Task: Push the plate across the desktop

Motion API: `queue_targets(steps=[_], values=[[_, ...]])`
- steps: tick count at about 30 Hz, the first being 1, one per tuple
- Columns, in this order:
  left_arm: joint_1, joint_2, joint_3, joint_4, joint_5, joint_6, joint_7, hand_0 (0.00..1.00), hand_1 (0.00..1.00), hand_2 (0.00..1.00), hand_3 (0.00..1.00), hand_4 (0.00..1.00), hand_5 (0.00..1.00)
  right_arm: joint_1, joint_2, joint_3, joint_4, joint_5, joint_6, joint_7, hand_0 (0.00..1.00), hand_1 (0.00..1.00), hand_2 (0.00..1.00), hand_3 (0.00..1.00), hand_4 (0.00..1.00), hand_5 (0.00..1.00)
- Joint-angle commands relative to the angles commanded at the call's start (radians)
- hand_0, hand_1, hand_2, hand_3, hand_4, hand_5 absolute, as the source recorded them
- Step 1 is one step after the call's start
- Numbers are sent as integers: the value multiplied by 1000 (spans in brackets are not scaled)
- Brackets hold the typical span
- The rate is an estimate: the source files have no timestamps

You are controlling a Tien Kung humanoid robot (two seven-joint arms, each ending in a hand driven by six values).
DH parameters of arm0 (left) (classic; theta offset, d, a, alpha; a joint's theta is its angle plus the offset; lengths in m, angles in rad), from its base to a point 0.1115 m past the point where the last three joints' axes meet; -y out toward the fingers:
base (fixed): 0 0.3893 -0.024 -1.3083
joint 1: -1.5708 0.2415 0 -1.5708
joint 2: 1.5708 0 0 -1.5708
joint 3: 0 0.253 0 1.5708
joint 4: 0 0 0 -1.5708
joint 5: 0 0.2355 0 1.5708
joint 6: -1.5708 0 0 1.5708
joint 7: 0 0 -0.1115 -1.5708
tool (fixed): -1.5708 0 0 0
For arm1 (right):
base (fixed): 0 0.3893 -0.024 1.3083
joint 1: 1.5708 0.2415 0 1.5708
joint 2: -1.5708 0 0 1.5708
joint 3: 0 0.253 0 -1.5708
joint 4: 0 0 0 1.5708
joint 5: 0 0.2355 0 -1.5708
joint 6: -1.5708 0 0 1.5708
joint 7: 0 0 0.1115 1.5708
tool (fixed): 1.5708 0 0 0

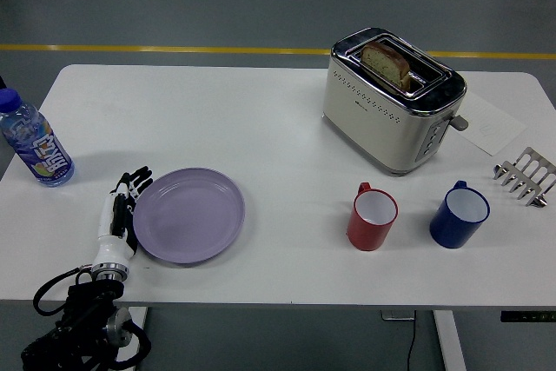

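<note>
1. One hand at work: left hand [120, 219] turned on its side on the counter [261, 119], fingers [132, 188] extended and spread, gripping nothing, palm pressed against the left rim of the purple plate [188, 215].
2. Plate flat on the counter, left of centre, near the front edge; water bottle [33, 147] well apart to the far left.
3. Red mug [372, 217] and blue mug [459, 214] to the right of the plate, clear gap between; toaster [391, 100] with bread behind them, toast rack [525, 175] at the right edge.
4. Step judged in hand: mid-push, plate sliding rightward.
5. Next move, judged: steady sideways pressure low on the rim, hand kept on its side to avoid tipping; stop short of the red mug.
6. Right hand not visible.
</note>
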Motion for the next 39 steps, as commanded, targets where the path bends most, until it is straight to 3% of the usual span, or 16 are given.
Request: queue_targets(steps=[9,15,39], values=[[-4,-2,70,8,-41,6,0,803,808,786,696,442,998,-7,2,3,1,-4,1,-5,656,654,709,613,427,282],[-28,-13,129,13,-70,12,0,802,807,786,695,442,998,-10,3,2,3,-7,2,-8,656,653,707,613,428,284],[-117,-13,328,44,-184,19,0,799,806,785,688,433,998,-8,7,-2,6,-14,5,-11,655,651,704,612,429,288]])
